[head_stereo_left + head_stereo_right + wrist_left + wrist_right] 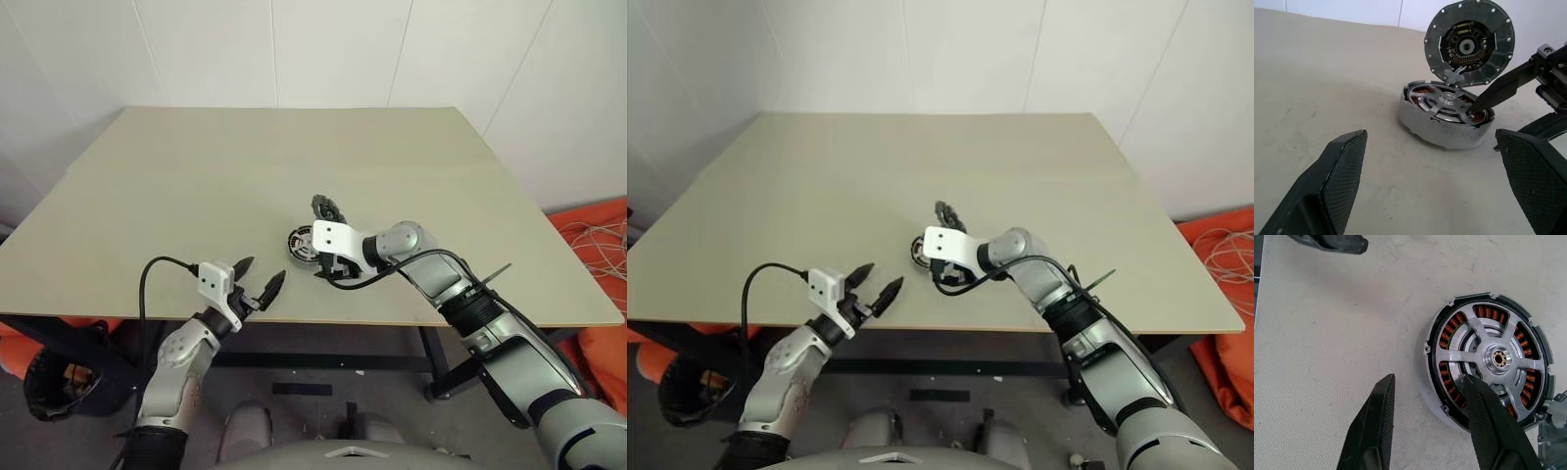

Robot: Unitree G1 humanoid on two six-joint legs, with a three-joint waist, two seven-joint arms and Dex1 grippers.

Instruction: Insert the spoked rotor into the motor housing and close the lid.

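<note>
Nearest the head camera, the left gripper (259, 287) hangs over the table's front edge with its two black, pebble-textured fingers (1339, 176) spread wide and nothing between them. It points toward the motor housing (1442, 128), which sits well apart from it on the matte beige table (176, 196), about midway across and toward the front.

That housing is a low round drum with a pale silvery outer wall and a dark inner ring. Inside it, copper-orange windings (1449, 327) show in arcs through the gaps of the spoked rotor (1493, 360), a shiny silver wheel with flat spokes running to a round hub with a brass-coloured centre. The rotor lies inside the housing, over the windings.

A round lid (1469, 44) stands upright at the housing's far rim, dark grey with small pale studs around its edge and concentric parts on its inner face.

One finger (1488, 421) of the right gripper (1425, 423) rests on the rotor near its rim; the other is outside the housing wall, above the table. They are partly apart and grasp nothing.
</note>
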